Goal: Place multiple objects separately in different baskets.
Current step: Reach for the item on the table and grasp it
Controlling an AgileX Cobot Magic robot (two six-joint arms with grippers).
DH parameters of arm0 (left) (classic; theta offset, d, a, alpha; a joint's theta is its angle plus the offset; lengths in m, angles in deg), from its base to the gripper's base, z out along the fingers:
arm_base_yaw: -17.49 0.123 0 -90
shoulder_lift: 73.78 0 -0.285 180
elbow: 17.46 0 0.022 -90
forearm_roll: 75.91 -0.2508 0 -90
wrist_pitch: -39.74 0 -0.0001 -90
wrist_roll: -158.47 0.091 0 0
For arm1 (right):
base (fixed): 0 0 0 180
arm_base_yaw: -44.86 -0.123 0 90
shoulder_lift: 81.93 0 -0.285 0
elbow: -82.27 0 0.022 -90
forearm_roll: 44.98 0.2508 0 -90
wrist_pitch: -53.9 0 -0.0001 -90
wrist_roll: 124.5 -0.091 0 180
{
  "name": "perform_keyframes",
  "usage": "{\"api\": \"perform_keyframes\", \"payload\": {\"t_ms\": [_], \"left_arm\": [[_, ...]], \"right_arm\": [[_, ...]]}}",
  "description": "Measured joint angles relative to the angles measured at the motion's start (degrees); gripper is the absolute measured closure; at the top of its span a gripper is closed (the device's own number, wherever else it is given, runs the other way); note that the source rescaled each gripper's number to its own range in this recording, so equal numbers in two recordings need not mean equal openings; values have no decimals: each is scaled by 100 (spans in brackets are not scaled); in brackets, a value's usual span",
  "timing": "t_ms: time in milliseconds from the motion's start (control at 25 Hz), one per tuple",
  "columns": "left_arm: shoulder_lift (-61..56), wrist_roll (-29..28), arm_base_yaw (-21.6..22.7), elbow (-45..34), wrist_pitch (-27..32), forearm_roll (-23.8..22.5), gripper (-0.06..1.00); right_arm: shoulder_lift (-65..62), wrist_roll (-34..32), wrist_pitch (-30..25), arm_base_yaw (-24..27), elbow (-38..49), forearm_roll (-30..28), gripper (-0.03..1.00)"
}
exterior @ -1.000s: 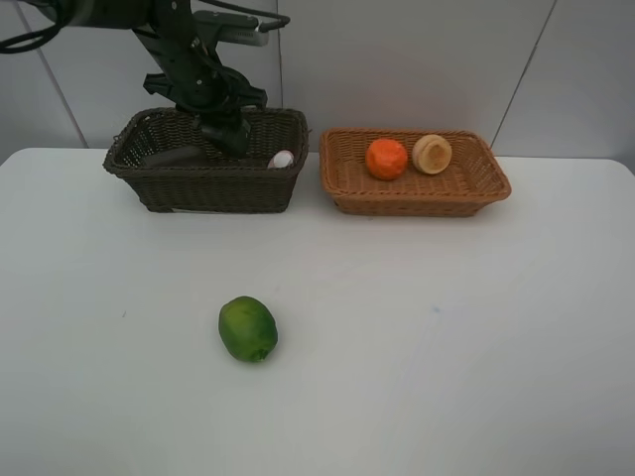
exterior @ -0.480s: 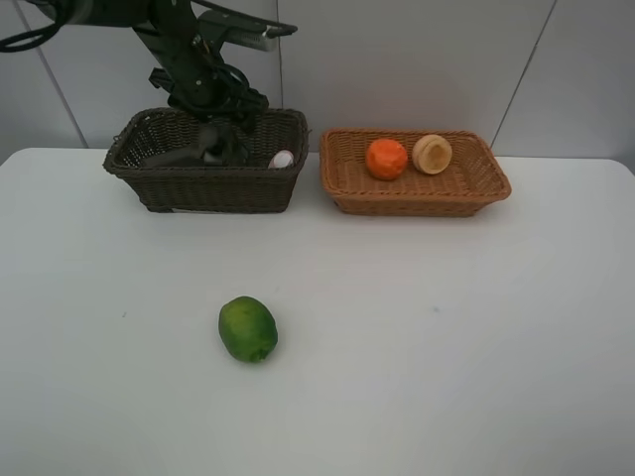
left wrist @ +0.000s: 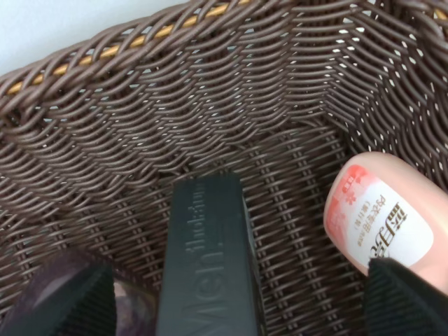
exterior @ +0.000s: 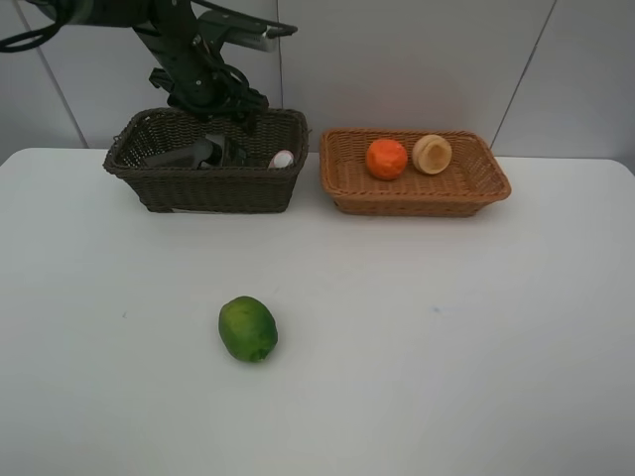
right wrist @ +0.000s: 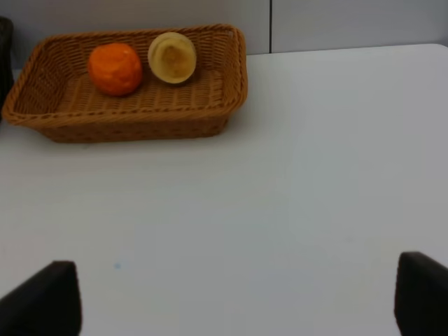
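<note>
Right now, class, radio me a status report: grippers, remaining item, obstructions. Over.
Left gripper open in dark basket, right gripper open, empty. Lime loose on table. Nothing blocking it.

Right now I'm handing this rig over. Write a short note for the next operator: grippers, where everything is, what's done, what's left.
Left gripper: open, down inside the dark basket, holding nothing.
Right gripper: open, empty, above the table.
Dark basket: dark green bottle and pink bottle lie on its bottom; a mauve item is mostly hidden.
Light basket: orange and peach-like fruit.
Left to do: the lime on the table, probably for the light basket.
</note>
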Motion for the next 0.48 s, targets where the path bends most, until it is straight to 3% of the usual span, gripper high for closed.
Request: {"api": "perform_keyframes", "payload": {"t_ms": [240, 320, 480], "left_arm": [[-7, 89, -80, 0, 60, -21, 3], [-93, 474, -126, 0, 113, -90, 3], [-348, 694, -197, 0, 113, -144, 3]], "right_arm": [[0, 0, 0, 0, 0, 0, 0], [0, 0, 0, 0, 0, 0, 0], [0, 0, 0, 0, 0, 0, 0]]}}
